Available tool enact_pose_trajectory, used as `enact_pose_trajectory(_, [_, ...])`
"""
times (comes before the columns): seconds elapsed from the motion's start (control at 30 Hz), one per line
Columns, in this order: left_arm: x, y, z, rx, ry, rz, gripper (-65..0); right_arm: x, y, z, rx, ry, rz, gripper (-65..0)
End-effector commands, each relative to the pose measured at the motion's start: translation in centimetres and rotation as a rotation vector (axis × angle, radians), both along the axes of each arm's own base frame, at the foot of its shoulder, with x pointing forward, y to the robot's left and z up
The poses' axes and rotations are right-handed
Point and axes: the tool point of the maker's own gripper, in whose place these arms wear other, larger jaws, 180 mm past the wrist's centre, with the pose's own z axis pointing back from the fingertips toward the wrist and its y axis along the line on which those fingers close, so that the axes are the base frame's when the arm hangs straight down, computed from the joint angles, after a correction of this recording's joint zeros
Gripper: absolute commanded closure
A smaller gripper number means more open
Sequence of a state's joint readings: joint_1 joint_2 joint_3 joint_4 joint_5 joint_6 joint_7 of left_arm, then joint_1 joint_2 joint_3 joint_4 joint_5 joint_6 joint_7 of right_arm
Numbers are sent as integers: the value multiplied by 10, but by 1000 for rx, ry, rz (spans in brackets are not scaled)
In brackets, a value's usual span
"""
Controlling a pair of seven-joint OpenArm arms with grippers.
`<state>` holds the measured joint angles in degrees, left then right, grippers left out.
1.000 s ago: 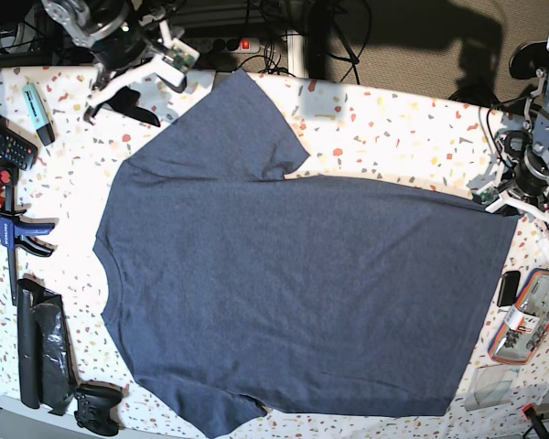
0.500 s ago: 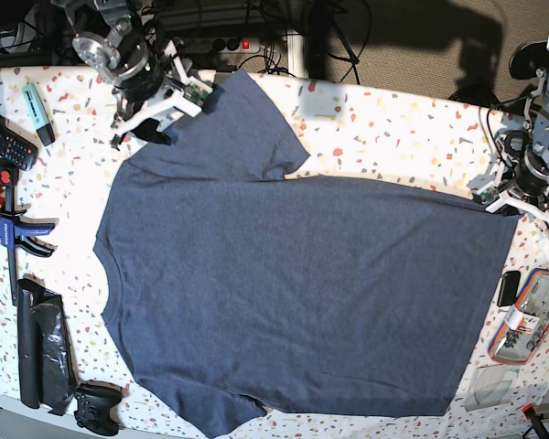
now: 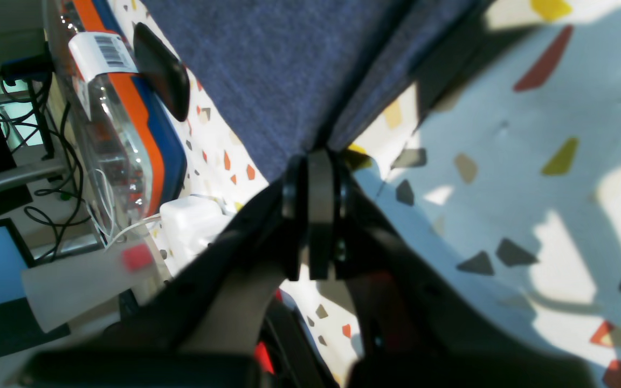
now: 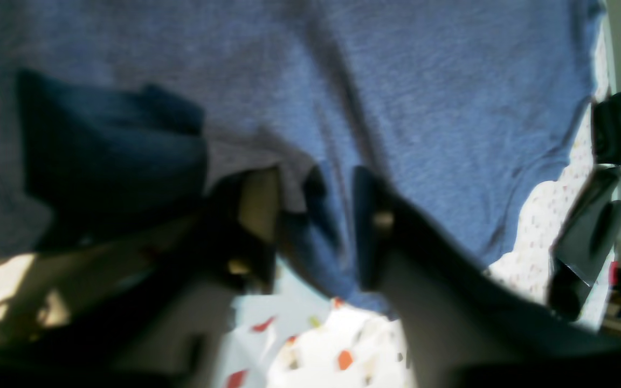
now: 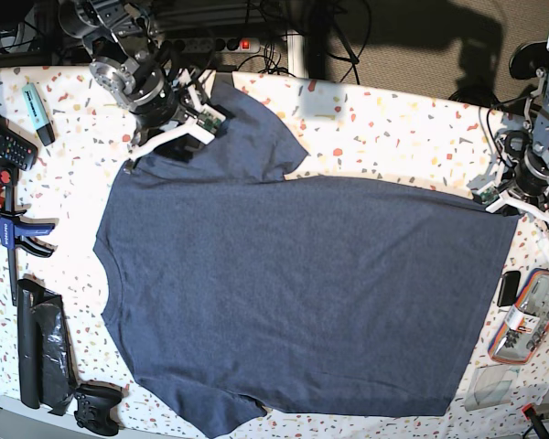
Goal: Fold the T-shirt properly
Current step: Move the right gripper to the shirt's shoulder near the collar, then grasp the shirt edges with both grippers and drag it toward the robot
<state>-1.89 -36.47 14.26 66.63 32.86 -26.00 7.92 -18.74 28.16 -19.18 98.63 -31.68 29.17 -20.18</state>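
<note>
The navy T-shirt [image 5: 293, 293] lies flat on the speckled table [image 5: 393, 119], with its neckline at the left and its hem at the right. My right gripper [image 5: 172, 139] is down on the upper sleeve near the shoulder. In the right wrist view its jaws [image 4: 316, 226] stand apart with a fold of the shirt's edge [image 4: 397, 108] between them. My left gripper [image 5: 503, 203] is at the hem's upper right corner. In the left wrist view it [image 3: 313, 161] is shut, pinching the corner of the shirt [image 3: 267, 70].
A remote [image 5: 2, 133], a teal marker [image 5: 37, 110], a blue clamp [image 5: 14, 219], a black roll [image 5: 41, 352] and a game controller [image 5: 96, 407] lie along the left edge. A clear orange-and-blue box [image 5: 531, 315] and a small black object [image 5: 508, 288] sit at the right.
My right gripper has moved almost straight down onto the shirt's upper sleeve. My left gripper has stayed shut on the hem corner.
</note>
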Motion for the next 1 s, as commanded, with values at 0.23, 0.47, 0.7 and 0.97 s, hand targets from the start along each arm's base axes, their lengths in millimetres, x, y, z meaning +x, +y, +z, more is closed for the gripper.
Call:
enact_pose_trajectory(0.23, [-10,5,-6,-95,26,126,0,3,-27,3,-93,5,-62,0])
enact_pose_trajectory(0.47, [-12,23,3,-177,37,257,0,0,-45,33,-141,-49,-81,0])
enact_pose_trajectory(0.7, [-41,35,7,-165,94,273,0,-37,-33,45,-113,-7,-60,0])
enact_pose_trajectory(0.97, [-93,14,14,-142,112,182,0,-82,-27,46,-101,60,-85,0])
